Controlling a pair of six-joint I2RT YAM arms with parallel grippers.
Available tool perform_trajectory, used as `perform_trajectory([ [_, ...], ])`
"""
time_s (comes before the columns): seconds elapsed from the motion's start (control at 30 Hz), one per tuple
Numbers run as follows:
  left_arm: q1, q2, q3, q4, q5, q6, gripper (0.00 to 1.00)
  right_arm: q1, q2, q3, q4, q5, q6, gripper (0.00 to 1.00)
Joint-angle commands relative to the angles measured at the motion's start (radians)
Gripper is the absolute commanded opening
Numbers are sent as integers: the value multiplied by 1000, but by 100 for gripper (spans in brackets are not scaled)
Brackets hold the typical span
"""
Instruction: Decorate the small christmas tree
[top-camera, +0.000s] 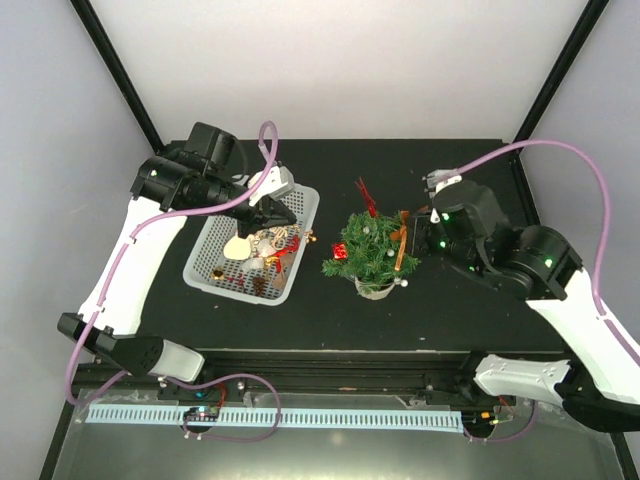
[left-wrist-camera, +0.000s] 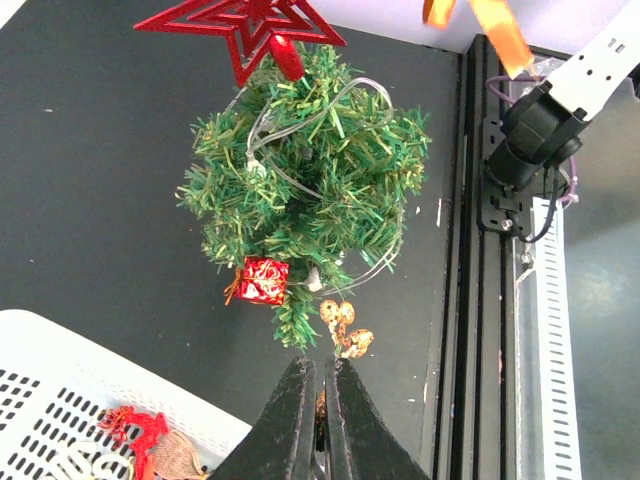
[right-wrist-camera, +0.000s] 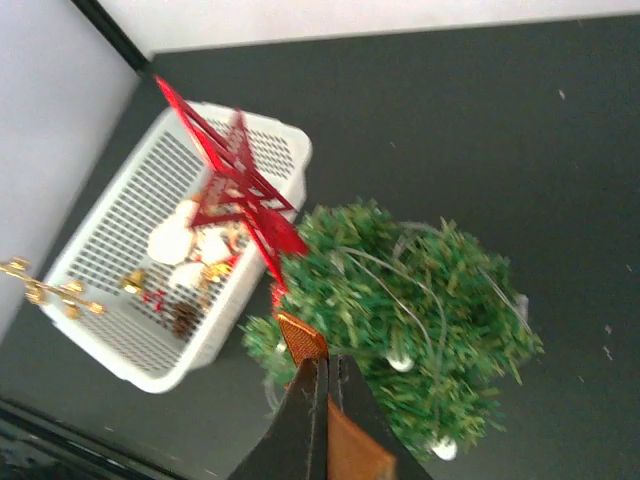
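The small christmas tree (top-camera: 372, 252) stands mid-table in a whitish pot (top-camera: 375, 289), topped by a red star (top-camera: 367, 195), with a red gift box (left-wrist-camera: 262, 280) and white baubles on its branches. My left gripper (top-camera: 285, 214) hovers over the right edge of the white mesh basket (top-camera: 205, 262), left of the tree. It is shut on the stem of a gold glitter sprig (left-wrist-camera: 343, 328). My right gripper (top-camera: 414, 227) is at the tree's right side, shut on an orange ribbon (right-wrist-camera: 303, 340) that hangs clear of the branches.
The basket (right-wrist-camera: 120, 250) holds several ornaments, among them white discs, a pine cone and a red reindeer (left-wrist-camera: 135, 425). The table's black rail (left-wrist-camera: 490, 300) runs along the near edge. Black frame posts (top-camera: 115, 70) stand at the back corners.
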Motion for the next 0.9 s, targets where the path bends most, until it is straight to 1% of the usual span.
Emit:
perform_trajectory([
  [0.0,-7,8,19,37,1,-18,2,-3,-23,-62,-47,78,65,1],
  [0.17,-7,10,16,36,-2,-18,2,-4,-13,-97,-89,121,101,1],
  [0.3,-7,10,11,41,-1,-19,1,-3,10,-114,-98,110,96,1],
  [0.7,-6,4,3,49,-6,-18,1,-10,53,-190,-40,80,80,1],
  [0.87,-7,4,8,53,-7,-21,2,-57,59,-215,6,29,51,1],
])
